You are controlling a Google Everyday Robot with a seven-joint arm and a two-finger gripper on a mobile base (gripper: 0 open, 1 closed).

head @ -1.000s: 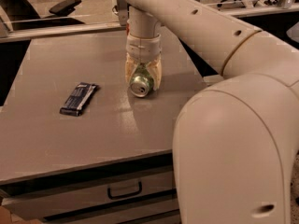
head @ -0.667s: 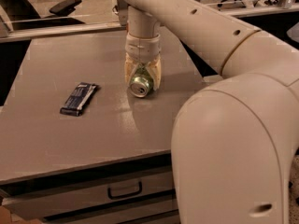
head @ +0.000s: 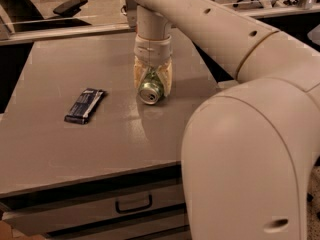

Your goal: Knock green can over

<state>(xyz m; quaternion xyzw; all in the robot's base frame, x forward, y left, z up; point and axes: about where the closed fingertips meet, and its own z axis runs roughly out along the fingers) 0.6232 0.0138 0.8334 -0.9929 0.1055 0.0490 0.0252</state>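
The green can is tipped over towards me on the grey table, its silver top with the pull tab facing the camera. Only a little of its green body shows. My gripper comes straight down from the pale arm over the middle of the table. Its two yellowish fingers stand close on either side of the can, touching it, with the can's body between them. The can's lower edge rests on or just above the table surface.
A dark blue snack bar wrapper lies flat on the table to the left of the can. My large pale arm and base fill the right side. A drawer with a handle is under the table's front edge. Office chairs stand behind.
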